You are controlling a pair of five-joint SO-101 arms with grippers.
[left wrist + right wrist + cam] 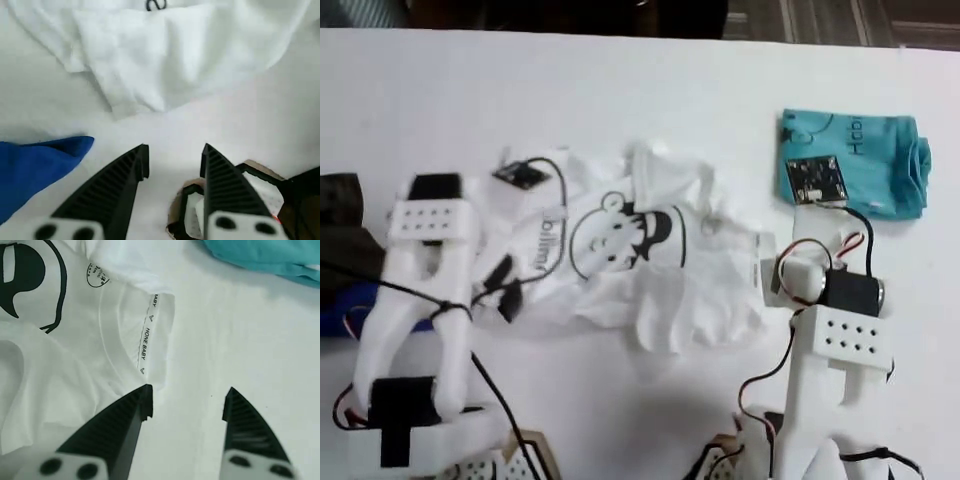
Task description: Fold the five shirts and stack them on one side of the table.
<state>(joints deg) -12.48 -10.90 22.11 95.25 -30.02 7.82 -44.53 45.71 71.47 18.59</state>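
Right gripper (187,396) gapes empty beside white shirt's (640,260) collar (146,335); left gripper (172,152) likewise wide, empty. Pinch opposite edges squarely; spread flat before you fold.

1. The right gripper (189,394) hangs over the white table (240,330), its black ridged jaws parted.
2. One jaw tip sits just beside the collar edge of a white shirt (75,365) with a black print; the other is over bare table.
3. A printed tape (146,335) runs along the collar.
4. A teal shirt (270,255) lies well apart from the white one.
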